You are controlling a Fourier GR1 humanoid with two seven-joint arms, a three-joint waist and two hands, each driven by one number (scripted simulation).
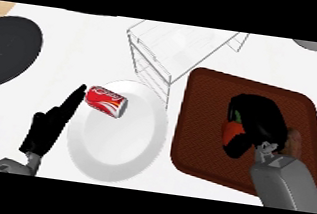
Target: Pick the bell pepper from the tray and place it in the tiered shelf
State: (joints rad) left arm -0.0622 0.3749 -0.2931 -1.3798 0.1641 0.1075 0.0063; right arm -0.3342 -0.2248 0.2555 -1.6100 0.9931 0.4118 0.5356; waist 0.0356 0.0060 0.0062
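The bell pepper (230,130) shows as a small patch of red-orange with a dark green stem at its top edge. It sits on the brown tray (201,155), toward the tray's middle, and most of it is covered by the right hand (259,123), whose black fingers (237,145) curl over and around it, grasping it from above. Only the pepper's left side peeks out from under the hand, so its full shape cannot be made out, nor can it be told whether it rests on the tray or is lifted off it.

The tray lies on the white tabletop (68,21) at the right, its near right corner hidden behind the grey right forearm. Just left of the tray stands the tiered shelf (170,50), a pale wire frame that is hard to read against the white surface; its levels cannot be told apart. In front of it lies a white plate (122,149) with a red soda can (106,100) lying on its side at the plate's upper left rim.

The left hand (49,127) shows at the lower left beside the plate, fingers straight and released, holding nothing. A dark round pan (1,53) is cut off by the left edge, and a grey rounded object (315,46) is cropped at the upper right corner.
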